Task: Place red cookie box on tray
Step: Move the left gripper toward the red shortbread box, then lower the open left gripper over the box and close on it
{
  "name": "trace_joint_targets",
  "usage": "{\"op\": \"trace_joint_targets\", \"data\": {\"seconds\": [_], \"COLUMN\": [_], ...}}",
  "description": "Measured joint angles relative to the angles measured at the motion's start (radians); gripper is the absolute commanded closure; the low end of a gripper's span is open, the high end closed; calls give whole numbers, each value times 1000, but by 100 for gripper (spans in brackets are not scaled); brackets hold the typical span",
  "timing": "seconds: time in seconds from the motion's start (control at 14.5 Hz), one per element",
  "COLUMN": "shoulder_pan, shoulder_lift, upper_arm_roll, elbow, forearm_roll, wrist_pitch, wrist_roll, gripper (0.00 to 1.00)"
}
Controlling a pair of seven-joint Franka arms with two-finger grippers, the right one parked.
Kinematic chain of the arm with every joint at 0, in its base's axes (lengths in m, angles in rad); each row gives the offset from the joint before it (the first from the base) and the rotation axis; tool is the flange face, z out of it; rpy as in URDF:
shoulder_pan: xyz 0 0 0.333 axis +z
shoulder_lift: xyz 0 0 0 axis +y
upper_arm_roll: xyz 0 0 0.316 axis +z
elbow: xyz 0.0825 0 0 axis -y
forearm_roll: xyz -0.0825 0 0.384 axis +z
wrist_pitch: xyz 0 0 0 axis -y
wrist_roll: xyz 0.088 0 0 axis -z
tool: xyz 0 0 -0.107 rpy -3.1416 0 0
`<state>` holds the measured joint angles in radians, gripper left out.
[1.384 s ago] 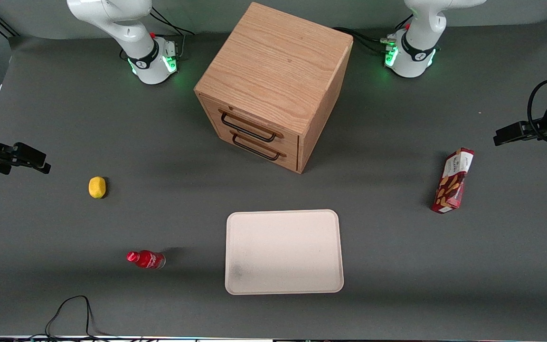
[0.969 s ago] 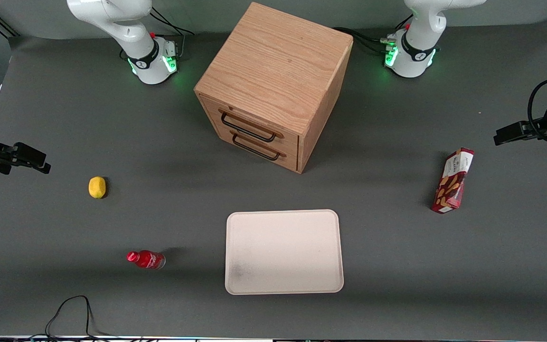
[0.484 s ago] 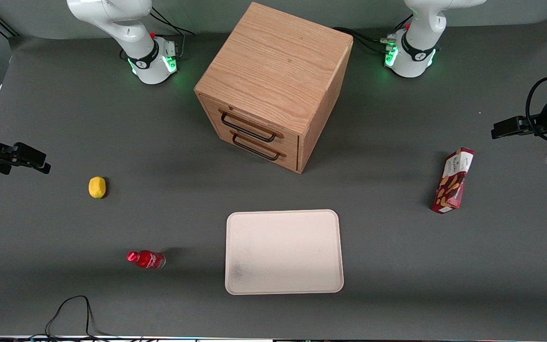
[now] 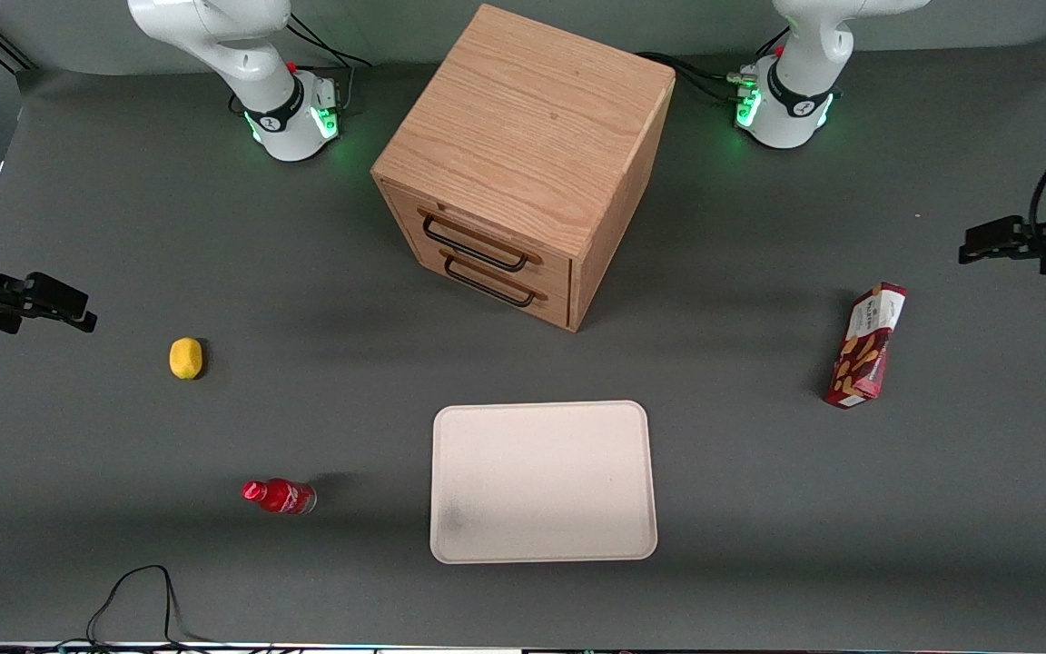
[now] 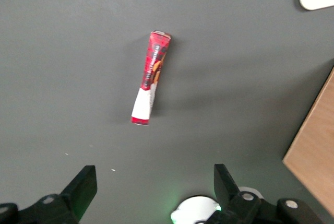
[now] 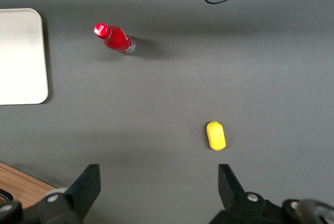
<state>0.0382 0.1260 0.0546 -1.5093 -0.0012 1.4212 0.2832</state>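
Tray (image 4: 543,482): cream-white, set nearest the front camera, nothing lying in it. Red cookie box (image 4: 864,344): laid on the table toward the working arm's end, well apart from the tray, farther from the camera than it; long axis run roughly away from the camera, slightly slanted, white-panelled end farther. Gripper (image 4: 986,243): held above the table, farther still and further toward that end than the box; fingers (image 5: 83,188) spread wide, nothing between them. Two-drawer wooden cabinet (image 4: 523,163): both drawers shut.

Red cookie box (image 4: 866,345) on table, well apart from tray (image 4: 543,481); gripper (image 4: 986,243) well away from box
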Motion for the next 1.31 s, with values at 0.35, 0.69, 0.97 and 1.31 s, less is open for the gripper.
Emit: {"op": "trace_joint_targets", "data": {"seconds": [0.35,0.69,0.97,1.31], "shoulder_pan": [26,26,24,24], "shoulder_lift": [22,-12,-22,-18], "upper_arm_roll": [19,16,11,10], "elbow": [-6,-69,-94,-212], "forearm_roll": [-1,-7,-20,-21], "wrist_pitch": [-2,-6,2,200], "wrist_roll": [115,119,125,156], "gripper": [0,3,2,2]}}
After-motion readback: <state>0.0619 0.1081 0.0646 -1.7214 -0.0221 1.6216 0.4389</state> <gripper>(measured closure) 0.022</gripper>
